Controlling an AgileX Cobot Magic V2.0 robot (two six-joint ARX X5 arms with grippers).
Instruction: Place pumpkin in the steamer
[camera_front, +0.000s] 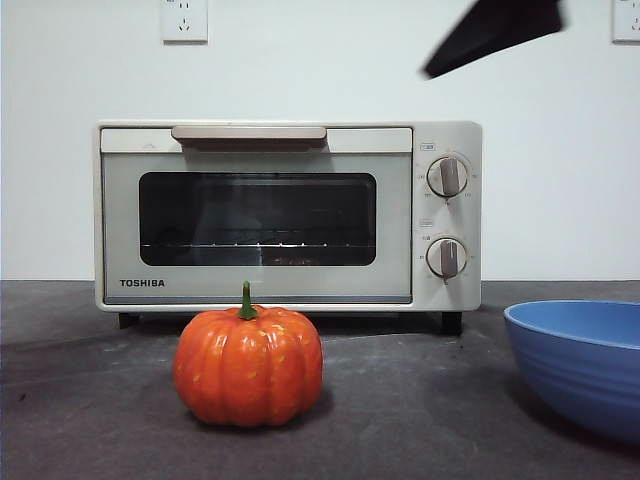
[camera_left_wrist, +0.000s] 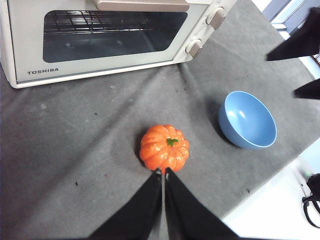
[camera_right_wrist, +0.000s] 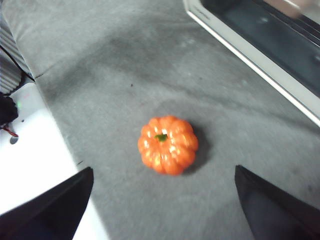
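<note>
The orange pumpkin (camera_front: 248, 365) with a green stem stands on the grey cloth in front of the steamer (camera_front: 250, 290), a cream TOSHIBA oven whose door is shut. In the left wrist view the pumpkin (camera_left_wrist: 164, 148) lies just beyond my left gripper (camera_left_wrist: 163, 172), which is shut, empty and held above the table. In the right wrist view my right gripper (camera_right_wrist: 163, 171) is wide open and empty, high above the pumpkin (camera_right_wrist: 167, 145). Its jaws also show in the left wrist view (camera_left_wrist: 300, 42). A black tip (camera_front: 495, 35) shows at the top right of the front view.
A ribbed blue bowl (camera_front: 585, 360) stands to the right of the pumpkin, also in the left wrist view (camera_left_wrist: 247, 120). The cloth's edge and a white floor with cables (camera_left_wrist: 312, 200) lie on the near side. The steamer's corner (camera_right_wrist: 260, 60) shows in the right wrist view.
</note>
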